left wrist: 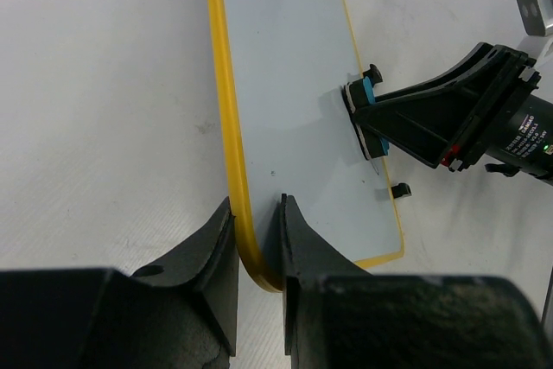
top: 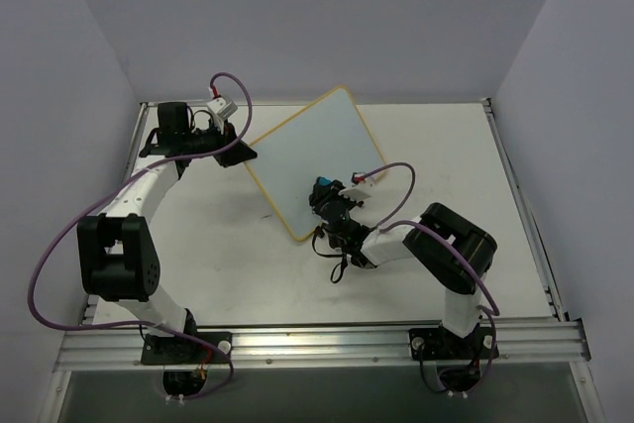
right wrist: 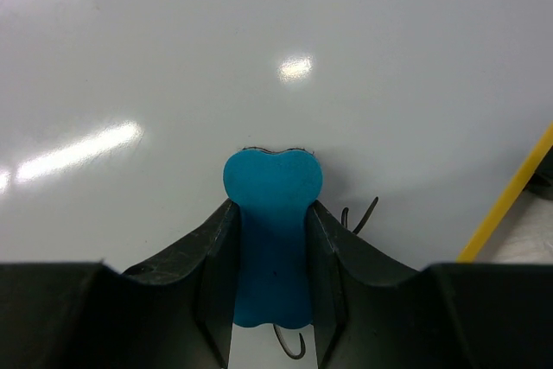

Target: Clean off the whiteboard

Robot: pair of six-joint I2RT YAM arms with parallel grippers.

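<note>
Bright, even overhead light is filling all views.
Glare patches are shining on the whiteboard [right wrist: 296, 66]; soft shadows are lying on the table [top: 228, 255]; the left hand [left wrist: 257, 205] is looking slightly blurred.

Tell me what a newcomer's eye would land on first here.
The yellow-framed whiteboard is held up at a tilt, skewed like a diamond above the table. The right fingers hold a blue eraser against its face, with a few black strokes beside it. The left fingers clamp the board's left corner.
</note>
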